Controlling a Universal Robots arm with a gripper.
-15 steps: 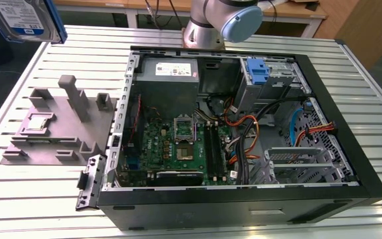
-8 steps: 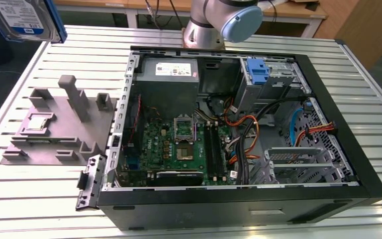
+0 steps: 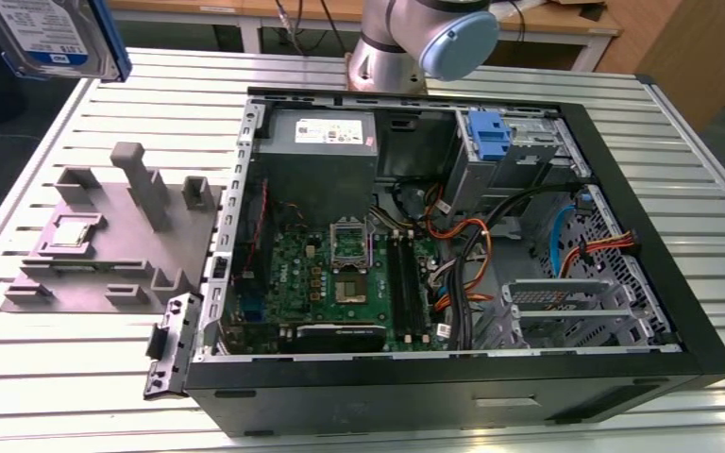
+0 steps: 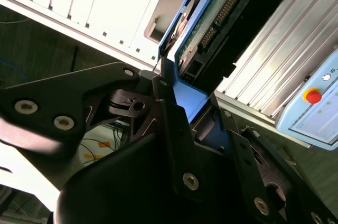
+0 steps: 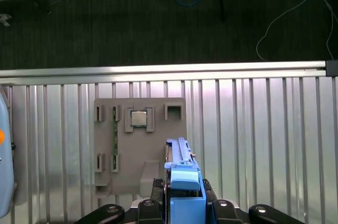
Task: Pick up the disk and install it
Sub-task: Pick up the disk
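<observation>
Tool (image 4: pixel 190 94) is clamped on the disk (image 4: pixel 222 7). In the second wrist view, black fingers (image 4: pixel 174 123) press the drive's blue frame from both sides, w/ the green circuit board & connector row facing the camera. In the first wrist view the disk (image 5: pixel 182 182) stands edge-on btwn the tool (image 5: pixel 182 208) linkages, blue frame edge toward the lens.

Disk is up in the air, off the surface (image 5: pixel 253 145). In the exterior view the disk (image 3: pixel 50 36) hangs in the upper corner on the exterior view's left, white-&-blue label side showing, well apart from the open PC case (image 3: pixel 463 392). Below the held disk, the first wrist view shows a grey fixture (image 5: pixel 132 155) w/ slots & posts and a CPU chip (image 5: pixel 138 119) seated in one pocket, all on the slatted metal surface.

In the exterior view the fixture (image 3: pixel 110 236) lies on the surface (image 3: pixel 86 377) just beside the case, on the exterior view's left. Case lies on its side, lid off:
- mobo (image 3: pixel 337 269) in the middle
- grey PSU box (image 3: pixel 325 132) w/ white sticker at the far wall
- blue bracket (image 3: pixel 491 142) upright in a bay toward the exterior view's right
- metal drive cage (image 3: pixel 564 307) near the front
- orange/black cables (image 3: pixel 463 255) running btwn them

Arm base (image 3: pixel 419 42) stands behind the case. The second wrist view also catches a light-blue pendant (image 4: pixel 317 113) w/ a red button.
</observation>
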